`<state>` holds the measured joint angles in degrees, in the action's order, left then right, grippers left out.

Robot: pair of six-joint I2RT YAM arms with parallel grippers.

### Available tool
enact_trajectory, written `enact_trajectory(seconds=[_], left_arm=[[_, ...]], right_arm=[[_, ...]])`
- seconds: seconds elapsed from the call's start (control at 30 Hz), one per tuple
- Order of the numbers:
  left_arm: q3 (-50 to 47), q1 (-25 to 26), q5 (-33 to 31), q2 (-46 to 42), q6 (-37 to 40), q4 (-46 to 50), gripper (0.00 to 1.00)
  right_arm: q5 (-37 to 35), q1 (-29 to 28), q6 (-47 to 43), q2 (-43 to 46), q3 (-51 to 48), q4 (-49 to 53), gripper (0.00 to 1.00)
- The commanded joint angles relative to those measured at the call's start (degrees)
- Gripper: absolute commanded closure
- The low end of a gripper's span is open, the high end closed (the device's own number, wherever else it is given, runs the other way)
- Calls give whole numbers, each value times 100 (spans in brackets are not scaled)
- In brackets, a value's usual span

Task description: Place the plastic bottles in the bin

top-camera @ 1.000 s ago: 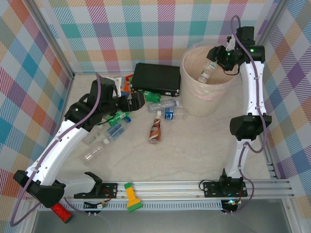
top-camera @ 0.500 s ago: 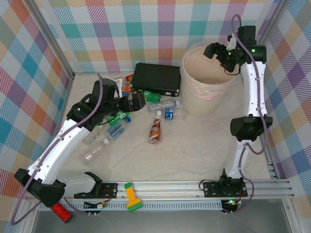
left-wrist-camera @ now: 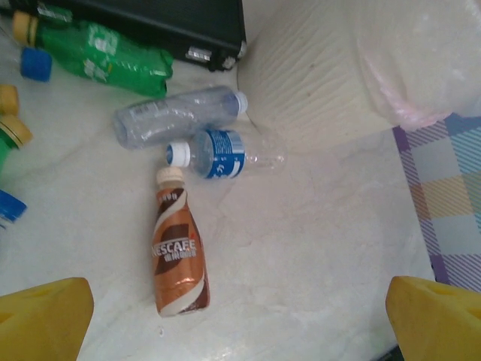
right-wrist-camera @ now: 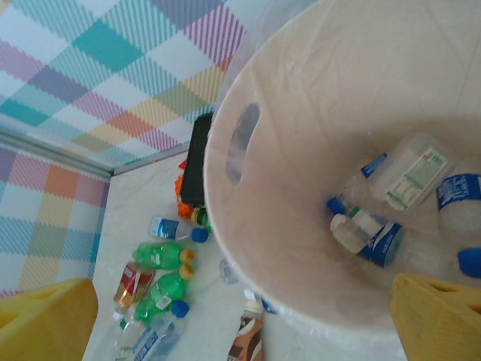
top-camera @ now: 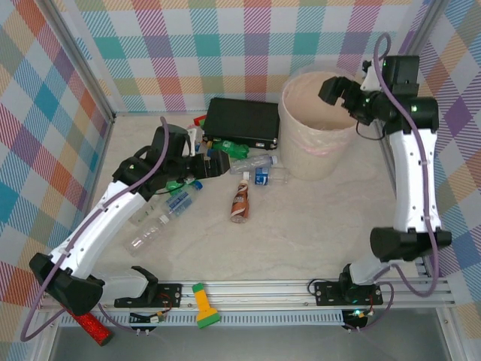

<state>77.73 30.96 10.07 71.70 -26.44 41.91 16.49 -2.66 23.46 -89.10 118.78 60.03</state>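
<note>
Lying at the bottom of the bin, at least 3 plastic bottles with blue labels and caps are already delivered. The bin stands at the far right of the table, with its translucent bag liner folded over the rim.

Right gripper: positioned over the bin mouth, jaws spread wide, nothing between them. Its yellow fingers frame the bin interior in the wrist view. Judgement: an empty claw over the opening has nothing to deliver and is free for the next pick.

On the table, just left of the bin, lie a blue-labelled bottle and a clear bottle. Nearer lies a brown-labelled bottle. A green bottle lies against the black case. More bottles lie further left.

Left gripper: held above this cluster, jaws fully apart, empty. Judgement: the wide opening and downward aim suit a pick of 1 bottle. The brown-labelled bottle lies slightly apart from the others and offers the clearest approach.
</note>
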Motion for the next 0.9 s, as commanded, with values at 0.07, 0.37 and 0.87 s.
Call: enact_trajectory(seconds=[0.07,0.37,0.87], left_arm=[[-143,61,260,400,-335,167,0],[-93,675,-222,1606,-605,733,6],[374,1209,-497,3491,-751,793,9]], right_arm=[[289,-81,34,933,-1396,-691,1],[742,-168,-240,1570,-2456,-858,1],[979,-463,-35,2999,-4350,-1161,1]])
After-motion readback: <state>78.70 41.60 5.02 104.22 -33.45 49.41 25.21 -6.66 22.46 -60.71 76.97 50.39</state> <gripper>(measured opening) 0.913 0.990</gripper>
